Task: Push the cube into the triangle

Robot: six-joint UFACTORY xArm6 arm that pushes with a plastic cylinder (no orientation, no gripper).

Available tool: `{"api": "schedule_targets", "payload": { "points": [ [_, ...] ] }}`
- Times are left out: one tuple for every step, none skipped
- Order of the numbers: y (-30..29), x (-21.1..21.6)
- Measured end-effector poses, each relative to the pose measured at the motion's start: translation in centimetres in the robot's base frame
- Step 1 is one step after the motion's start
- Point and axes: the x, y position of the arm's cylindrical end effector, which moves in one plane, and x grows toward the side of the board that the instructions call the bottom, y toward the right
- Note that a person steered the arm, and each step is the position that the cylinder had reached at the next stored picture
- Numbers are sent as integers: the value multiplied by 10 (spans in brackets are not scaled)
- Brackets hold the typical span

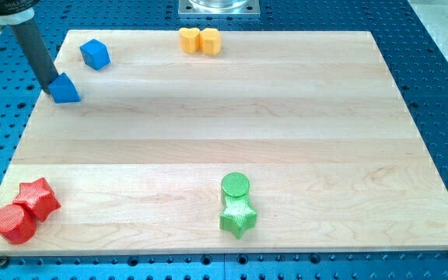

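A blue cube [95, 54] sits near the board's top left corner. A blue triangle block [65, 89] lies below and to the left of it, close to the board's left edge, apart from the cube. My dark rod comes down from the view's top left, and my tip [54, 84] touches the triangle's left side. The tip is below and left of the cube, not touching it.
Two yellow blocks [199, 40] sit together at the top edge, middle. A green cylinder [235, 187] and a green star [238, 218] touch near the bottom middle. A red star [37, 198] and a red cylinder [14, 223] touch at the bottom left corner of the wooden board [224, 140].
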Motion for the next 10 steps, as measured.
{"api": "schedule_targets", "payload": {
  "points": [
    [3, 8],
    [13, -14],
    [-7, -56],
    [-29, -99],
    [-9, -119],
    [77, -124],
    [110, -118],
    [98, -100],
    [58, -81],
    [41, -97]
  ]
}}
